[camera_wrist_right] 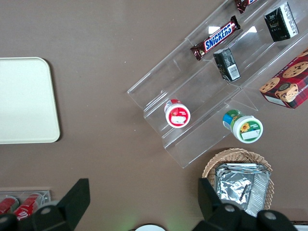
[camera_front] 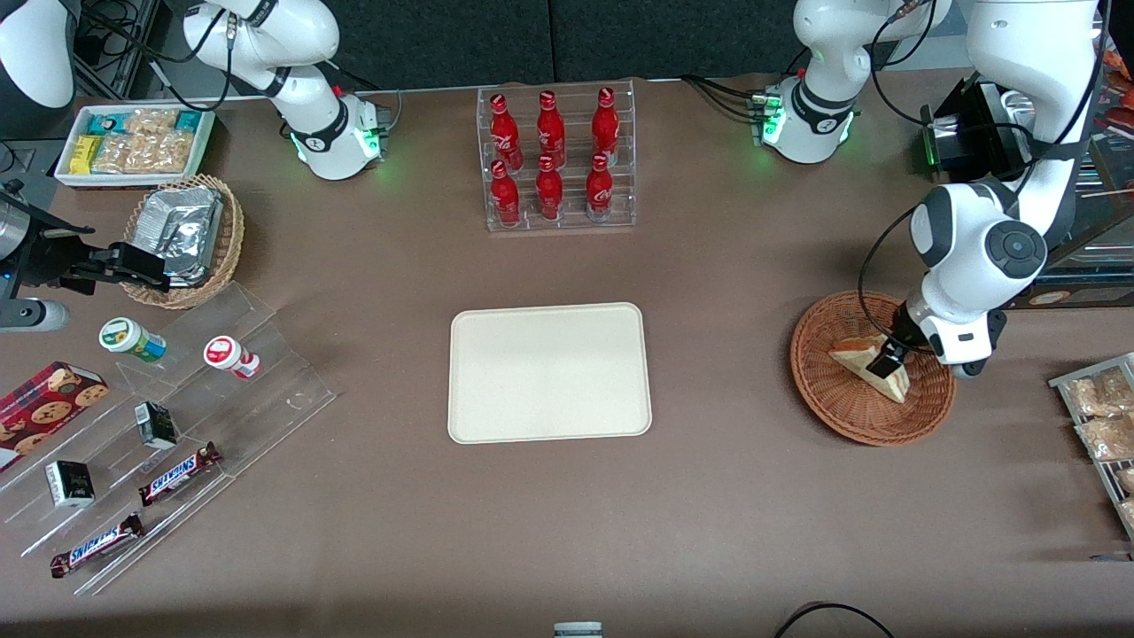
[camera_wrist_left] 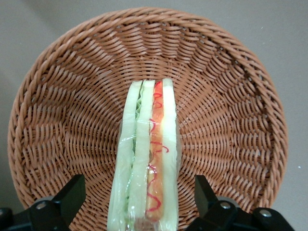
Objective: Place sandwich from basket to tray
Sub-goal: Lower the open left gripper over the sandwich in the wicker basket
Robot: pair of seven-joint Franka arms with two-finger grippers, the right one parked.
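Note:
The sandwich (camera_front: 864, 359) is a white bread wedge lying in the reddish-brown wicker basket (camera_front: 824, 399) toward the working arm's end of the table. In the left wrist view the sandwich (camera_wrist_left: 147, 159) stands on edge with its red-orange and green filling stripe showing, in the middle of the basket (camera_wrist_left: 72, 110). My left gripper (camera_front: 889, 361) is above the basket with its fingers open, one on each side of the sandwich, with a gap to each finger (camera_wrist_left: 72, 195). The cream tray (camera_front: 549, 372) lies bare at the table's middle.
A clear rack of red cola bottles (camera_front: 556, 159) stands farther from the front camera than the tray. A wire rack of snack packets (camera_front: 1099, 416) sits beside the basket at the table's edge. Acrylic steps with snack bars and cups (camera_front: 168, 443) lie toward the parked arm's end.

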